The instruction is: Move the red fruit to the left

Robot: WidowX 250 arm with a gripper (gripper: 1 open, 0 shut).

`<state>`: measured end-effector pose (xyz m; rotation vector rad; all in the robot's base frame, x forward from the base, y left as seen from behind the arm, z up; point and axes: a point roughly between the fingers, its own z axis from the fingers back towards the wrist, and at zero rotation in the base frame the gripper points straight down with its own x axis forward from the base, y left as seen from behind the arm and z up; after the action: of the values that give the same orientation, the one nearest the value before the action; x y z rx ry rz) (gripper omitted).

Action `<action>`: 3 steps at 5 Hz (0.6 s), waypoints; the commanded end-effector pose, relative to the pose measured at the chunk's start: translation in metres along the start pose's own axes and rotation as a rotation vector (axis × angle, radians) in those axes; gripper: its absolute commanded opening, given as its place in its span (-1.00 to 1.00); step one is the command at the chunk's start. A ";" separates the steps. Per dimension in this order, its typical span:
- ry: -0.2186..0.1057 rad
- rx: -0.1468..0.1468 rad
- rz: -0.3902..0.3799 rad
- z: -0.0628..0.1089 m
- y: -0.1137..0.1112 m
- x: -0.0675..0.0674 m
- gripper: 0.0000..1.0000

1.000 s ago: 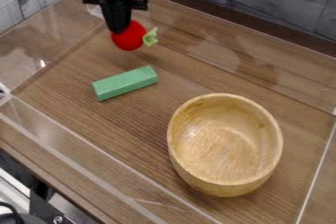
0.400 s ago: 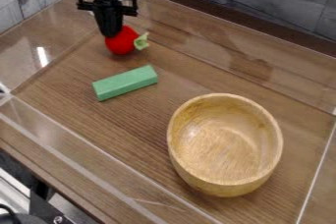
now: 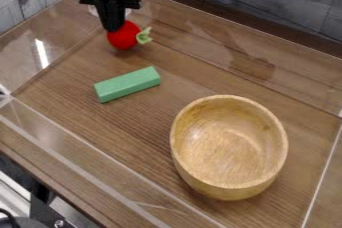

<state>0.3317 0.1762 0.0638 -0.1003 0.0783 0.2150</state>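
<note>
The red fruit (image 3: 124,38) is small, round and matte, with a green leafy stem sticking out to its right. It is at the far left of the wooden table, low over the surface or touching it; I cannot tell which. My black gripper (image 3: 116,24) comes straight down onto its top, and its fingers are shut on the red fruit. The fingertips are partly hidden against the fruit.
A green rectangular block (image 3: 128,84) lies on the table (image 3: 254,62) in front of the fruit. A large wooden bowl (image 3: 230,144) stands at the front right. Clear plastic walls (image 3: 40,42) fence the table's edges.
The gripper and the red fruit have shifted slightly to the left and towards the back. The block and bowl have not moved.
</note>
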 end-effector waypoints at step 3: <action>-0.051 0.009 0.013 0.018 0.000 0.005 -1.00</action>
<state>0.3325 0.1781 0.0644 -0.1063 0.0776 0.2333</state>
